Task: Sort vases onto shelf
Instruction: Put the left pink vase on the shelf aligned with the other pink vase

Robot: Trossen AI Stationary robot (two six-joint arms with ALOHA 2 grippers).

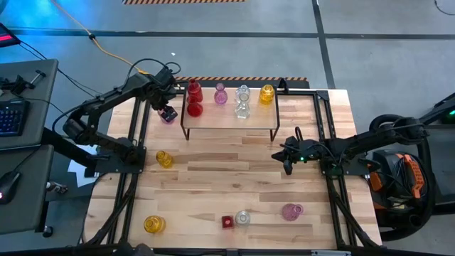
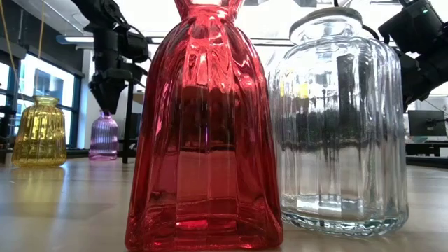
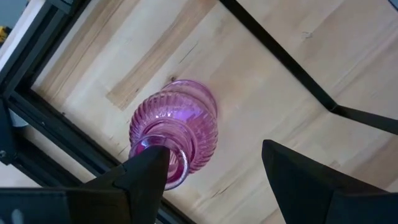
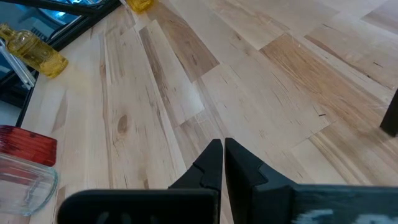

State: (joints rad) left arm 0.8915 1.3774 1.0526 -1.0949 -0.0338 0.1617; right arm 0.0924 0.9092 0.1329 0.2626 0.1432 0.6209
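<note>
A pink-purple ribbed vase [image 3: 177, 124] stands upright on the table just left of the shelf [image 1: 227, 126]. My left gripper [image 3: 212, 148] hangs open over it, pointing down. One finger [image 3: 146, 174] is over the vase's mouth, the other [image 3: 298, 180] stands off to the side over bare wood. The low view shows the same vase [image 2: 103, 136] under that gripper [image 2: 107, 98]. On the shelf stand two red vases [image 1: 193, 99], a pink one [image 1: 220, 94], two clear ones [image 1: 242, 102] and a yellow one [image 1: 266, 94]. My right gripper [image 1: 286, 162] waits shut, right of the shelf. My left gripper has one finger right over the rim of the vase's mouth [image 3: 177, 168], coming from above. Whether that finger touches the rim, I cannot tell. Nothing lies between the two fingers.
Loose vases stand on the table: a yellow one [image 1: 164, 158] at the left, then near the front edge a yellow [image 1: 153, 225], a red [image 1: 227, 222], a clear [image 1: 243, 218] and a pink one [image 1: 292, 211]. Bare wood lies in the middle [image 1: 227, 178].
</note>
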